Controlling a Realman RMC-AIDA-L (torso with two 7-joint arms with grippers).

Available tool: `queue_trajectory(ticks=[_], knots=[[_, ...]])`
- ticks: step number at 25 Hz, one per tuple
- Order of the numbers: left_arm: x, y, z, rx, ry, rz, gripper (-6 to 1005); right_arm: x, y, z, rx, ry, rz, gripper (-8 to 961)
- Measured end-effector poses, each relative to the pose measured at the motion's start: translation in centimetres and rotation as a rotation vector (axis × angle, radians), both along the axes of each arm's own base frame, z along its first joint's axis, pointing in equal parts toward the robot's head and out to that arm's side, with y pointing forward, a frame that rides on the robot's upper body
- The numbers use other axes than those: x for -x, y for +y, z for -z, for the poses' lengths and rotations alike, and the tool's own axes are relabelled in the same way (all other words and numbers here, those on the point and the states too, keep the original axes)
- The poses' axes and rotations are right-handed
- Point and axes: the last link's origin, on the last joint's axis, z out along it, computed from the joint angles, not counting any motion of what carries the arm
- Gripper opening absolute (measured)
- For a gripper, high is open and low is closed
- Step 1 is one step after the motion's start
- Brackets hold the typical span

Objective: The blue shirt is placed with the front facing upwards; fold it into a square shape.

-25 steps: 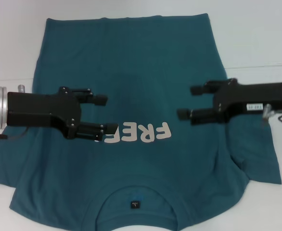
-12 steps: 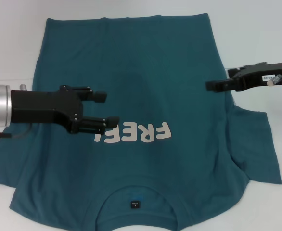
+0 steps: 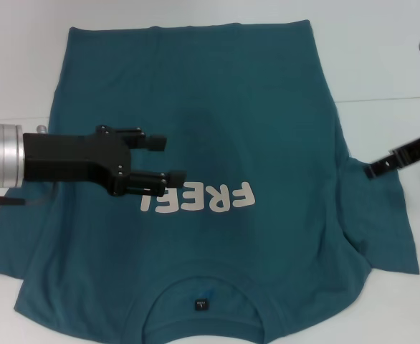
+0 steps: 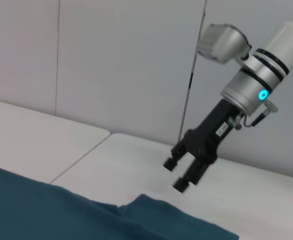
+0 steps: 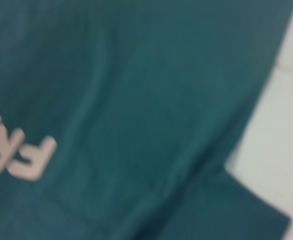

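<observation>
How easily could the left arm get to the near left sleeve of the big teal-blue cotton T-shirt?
Probably easily. The left gripper hangs open over the teal-blue cotton T-shirt, and the left sleeve lies flat, with nothing on it.

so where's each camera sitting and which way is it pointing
Head view: on the robot's head, looking down at the blue shirt on the white table; the left gripper, fingers open, hangs over the shirt, the right gripper at its right sleeve.
Left wrist view: on the left arm, looking across the table at the right gripper, fingers apart; none of its own fingers show.
Right wrist view: on the right arm, looking down at the shirt's print; no robot parts.
All share the shirt.
</observation>
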Motion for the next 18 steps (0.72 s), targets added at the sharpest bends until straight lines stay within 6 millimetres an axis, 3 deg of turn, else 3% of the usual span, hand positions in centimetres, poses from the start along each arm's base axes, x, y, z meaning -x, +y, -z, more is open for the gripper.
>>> queue_trajectory(ticks=[10, 18], knots=[[0.1, -0.5, 0.7, 0.006, -0.033, -0.022, 843, -2.1, -1.7, -1.0, 0.024, -0.023, 0.133, 925], [0.0, -0.4, 1.2, 0.009, -0.049, -0.033, 843, -2.1, -2.8, -2.6, 0.034, -0.012, 0.190, 925]])
